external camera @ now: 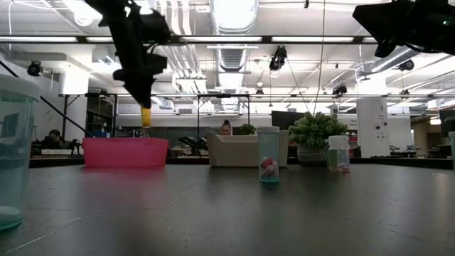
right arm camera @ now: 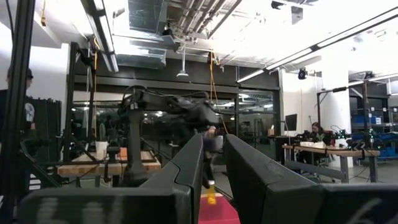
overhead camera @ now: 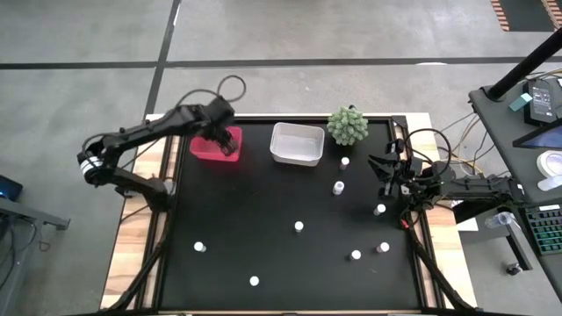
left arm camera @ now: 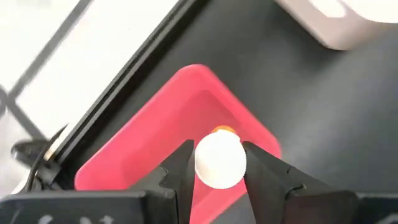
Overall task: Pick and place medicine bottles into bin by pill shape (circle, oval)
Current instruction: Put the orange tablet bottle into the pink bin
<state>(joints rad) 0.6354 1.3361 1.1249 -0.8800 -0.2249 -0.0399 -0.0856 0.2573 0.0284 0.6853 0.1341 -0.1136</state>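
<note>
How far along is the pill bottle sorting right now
Early stage. Nothing visibly sits in the pink bin or the white bin yet. In hand: the left gripper holds an orange bottle with a white cap above the pink bin, not yet released. Left: about nine bottles on the black table, such as one mid-table. The right gripper waits at the right edge, empty.

Grey concrete floor [overhead camera: 351, 31], exposed ceiling ducts [external camera: 234, 53], strip lights, side desk [overhead camera: 518, 114] with keyboard.

high: overhead | low: table-level | wrists: close, forward | shared: pink bin [overhead camera: 215, 146]
</note>
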